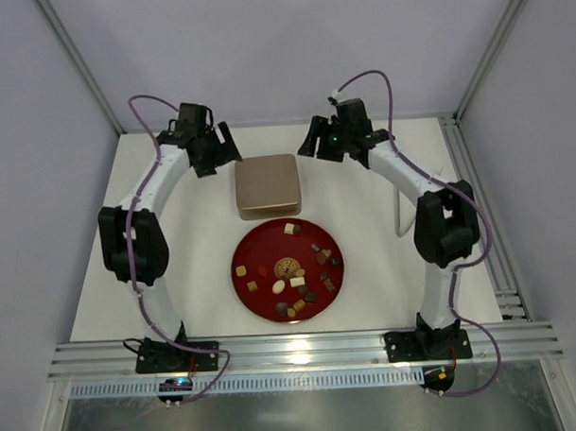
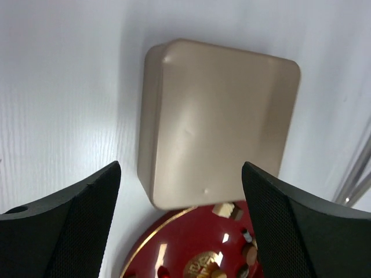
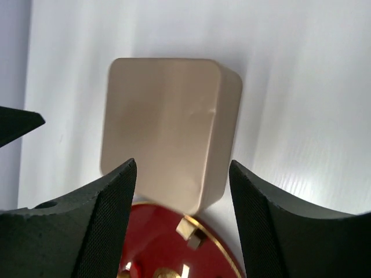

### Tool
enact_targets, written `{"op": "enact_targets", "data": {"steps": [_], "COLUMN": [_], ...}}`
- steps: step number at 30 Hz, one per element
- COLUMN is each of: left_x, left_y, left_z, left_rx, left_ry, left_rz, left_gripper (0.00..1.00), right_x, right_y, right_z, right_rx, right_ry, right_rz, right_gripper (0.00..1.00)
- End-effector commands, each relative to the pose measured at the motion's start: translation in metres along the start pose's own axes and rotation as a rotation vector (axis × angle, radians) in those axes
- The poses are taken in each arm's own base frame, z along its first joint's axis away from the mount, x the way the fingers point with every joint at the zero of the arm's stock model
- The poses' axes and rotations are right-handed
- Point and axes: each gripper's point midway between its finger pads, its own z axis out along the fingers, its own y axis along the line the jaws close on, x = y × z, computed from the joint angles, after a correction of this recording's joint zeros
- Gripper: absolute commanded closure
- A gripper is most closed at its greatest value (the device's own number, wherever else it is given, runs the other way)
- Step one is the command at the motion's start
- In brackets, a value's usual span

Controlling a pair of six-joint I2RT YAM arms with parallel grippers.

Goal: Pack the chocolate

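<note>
The left gripper (image 1: 221,153) and right gripper (image 1: 314,144) both have their jaws spread apart, gripping and touching nothing, at ten and two o'clock of a tan box (image 1: 266,183). The chocolates (image 1: 298,281) are small brown, tan and cream pieces. They lie scattered on a red plate (image 1: 261,245) at the box's six o'clock.

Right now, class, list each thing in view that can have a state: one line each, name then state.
Box: shut, lid on, flat on the table.
Plate: flat on the table, holding the chocolates.
Chocolates: loose on the plate, none in the box.
Left gripper: open, empty, above the box.
Right gripper: open, empty, above the box.
</note>
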Motion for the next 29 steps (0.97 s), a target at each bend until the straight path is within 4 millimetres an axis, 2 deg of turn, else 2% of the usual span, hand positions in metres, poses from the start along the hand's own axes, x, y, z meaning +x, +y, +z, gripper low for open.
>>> {"op": "enact_targets", "data": {"steps": [1, 2, 3, 4, 5, 6, 7, 8, 9, 10, 11, 12, 13, 14, 17, 19, 20, 23, 29], "left_x": [-0.017, -0.006, -0.003, -0.005, 0.007, 0.013, 0.015, 0.027, 0.034, 0.039, 0.047, 0.054, 0.058, 0.063, 0.080, 0.088, 0.093, 0.099, 0.102], "left_y": [-0.024, -0.020, -0.019, -0.021, -0.016, -0.015, -0.019, -0.014, -0.013, -0.013, -0.010, -0.009, -0.006, -0.002, 0.006, 0.009, 0.011, 0.014, 0.013], "left_z": [-0.072, -0.076, -0.087, -0.110, -0.116, -0.125, -0.150, -0.153, -0.160, -0.170, -0.185, -0.193, -0.200, -0.213, -0.231, -0.237, -0.236, -0.244, -0.253], "left_rx": [0.112, 0.109, 0.117, 0.133, 0.133, 0.147, 0.178, 0.183, 0.192, 0.208, 0.221, 0.231, 0.235, 0.237, 0.244, 0.255, 0.256, 0.263, 0.279], "left_ry": [-0.130, -0.114, -0.128, -0.170, -0.158, -0.163, -0.207, -0.191, -0.198, -0.209, -0.237, -0.238, -0.247, -0.278, -0.291, -0.291, -0.284, -0.299, -0.312], "left_rz": [0.049, 0.056, 0.072, 0.082, 0.085, 0.094, 0.103, 0.106, 0.111, 0.120, 0.125, 0.131, 0.148, 0.157, 0.173, 0.179, 0.175, 0.165, 0.163], "left_gripper": [0.16, 0.16, 0.16, 0.16, 0.16, 0.16, 0.16, 0.16, 0.16, 0.16, 0.15, 0.15, 0.15, 0.14, 0.14, 0.14, 0.14, 0.14, 0.14], "right_x": [-0.052, -0.039, -0.046, -0.044, -0.030, -0.034, -0.031, -0.013, -0.009, -0.010, 0.006, 0.010, 0.018, 0.026, 0.045, 0.054, 0.057, 0.062, 0.060], "right_y": [0.044, 0.037, 0.049, 0.051, 0.042, 0.053, 0.053, 0.042, 0.040, 0.046, 0.036, 0.030, 0.028, 0.022, 0.010, 0.003, 0.004, 0.001, 0.003], "right_z": [-0.081, -0.089, -0.117, -0.131, -0.136, -0.168, -0.179, -0.180, -0.193, -0.219, -0.222, -0.230, -0.246, -0.252, -0.273, -0.280, -0.290, -0.298, -0.300], "right_rx": [-0.081, -0.065, -0.088, -0.091, -0.067, -0.093, -0.097, -0.078, -0.066, -0.086, -0.062, -0.034, -0.034, -0.013, 0.017, 0.034, 0.030, 0.040, 0.039], "right_ry": [-0.233, -0.226, -0.277, -0.295, -0.283, -0.340, -0.359, -0.338, -0.358, -0.407, -0.392, -0.406, -0.430, -0.425, -0.445, -0.454, -0.471, -0.477, -0.481], "right_rz": [-0.062, -0.057, -0.071, -0.074, -0.067, -0.080, -0.083, -0.074, -0.077, -0.089, -0.090, -0.089, -0.095, -0.093, -0.099, -0.103, -0.105, -0.112, -0.119], "right_gripper": [0.33, 0.32, 0.30, 0.30, 0.29, 0.27, 0.26, 0.25, 0.24, 0.23, 0.22, 0.20, 0.20, 0.19, 0.17, 0.16, 0.15, 0.15, 0.14]}}
